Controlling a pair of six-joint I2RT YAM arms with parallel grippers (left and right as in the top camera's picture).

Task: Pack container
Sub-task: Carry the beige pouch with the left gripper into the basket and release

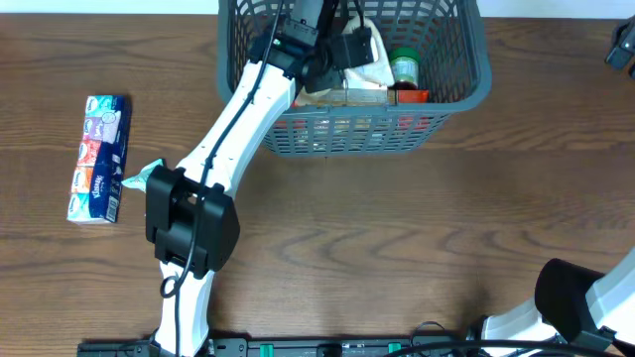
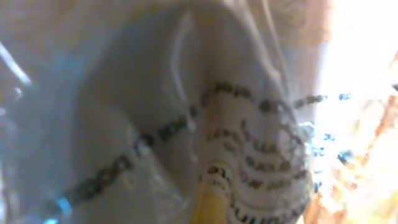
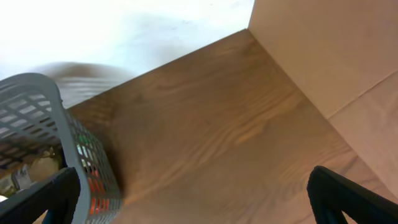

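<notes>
- Farthest left on the tabletop (image 1: 397, 238) lies a long pack of tissues (image 1: 96, 159), printed blue, red and white, lengthwise toward the far edge.
- Just right of it, a small teal packet (image 1: 142, 176) pokes out from under the left arm (image 1: 238, 119), partly hidden by it.
- The left arm runs from the near edge diagonally up and over the rim of the container (image 1: 347, 134), the dark grey latticed basket standing at the far middle of the tabletop.
- The left hand (image 1: 342, 48) is down inside the container, over a pale packet (image 1: 372, 67). Its wrist camera is filled by that packet's shiny printed wrapper (image 2: 236, 143), blurred, with no fingers showing, so I cannot tell whether it is clenched or released.
- Also inside the container, right of the hand, are a jar with a green lid (image 1: 404, 66) and something red (image 1: 412, 96) against the near wall.
- The right hand (image 1: 623, 45) hovers at the far right, well apart from the container (image 3: 37, 109). Its fingers (image 3: 348, 199) are spread wide with only bare wood between them.
</notes>
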